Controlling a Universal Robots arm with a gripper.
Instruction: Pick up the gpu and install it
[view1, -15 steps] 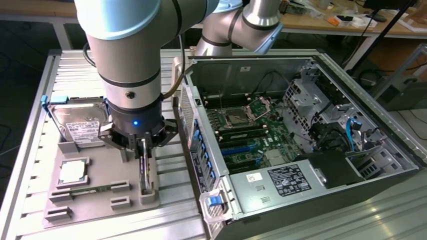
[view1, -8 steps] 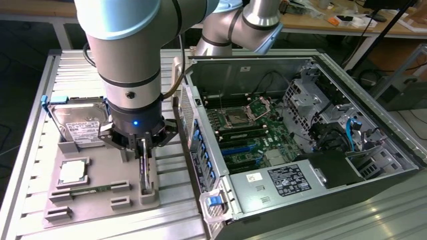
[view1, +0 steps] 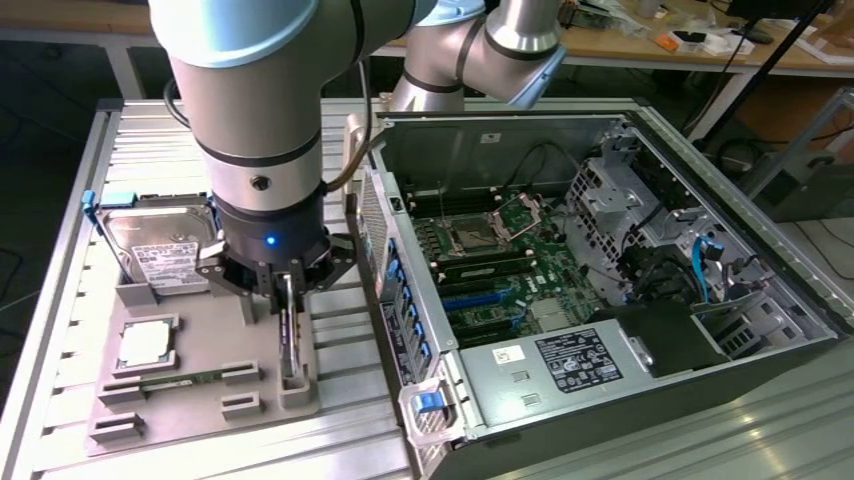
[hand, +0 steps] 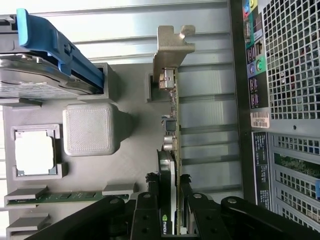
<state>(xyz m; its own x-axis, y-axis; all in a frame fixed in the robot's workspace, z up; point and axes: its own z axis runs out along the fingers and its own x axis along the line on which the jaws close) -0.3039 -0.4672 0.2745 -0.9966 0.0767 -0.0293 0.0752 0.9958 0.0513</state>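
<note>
The gpu (view1: 288, 340) stands on edge in a slot of the grey parts holder (view1: 200, 415), to the exterior view's left of the open computer case (view1: 601, 280). In the wrist view the gpu (hand: 172, 125) is a thin green card with a silver end bracket (hand: 172, 47) at its far end. My gripper (view1: 284, 292) is down over the card. Its black fingers (hand: 151, 181) press against both faces of the card near the fan, so the gripper (hand: 169, 181) is shut on it.
The holder also carries a hard drive (view1: 167, 250) with a blue rail (hand: 50, 45), a processor (view1: 144, 345) and a memory stick (view1: 180, 380). Inside the case lies the motherboard, with blue card slots (view1: 481, 295). The case's perforated rear wall (hand: 292, 75) stands close beside the card.
</note>
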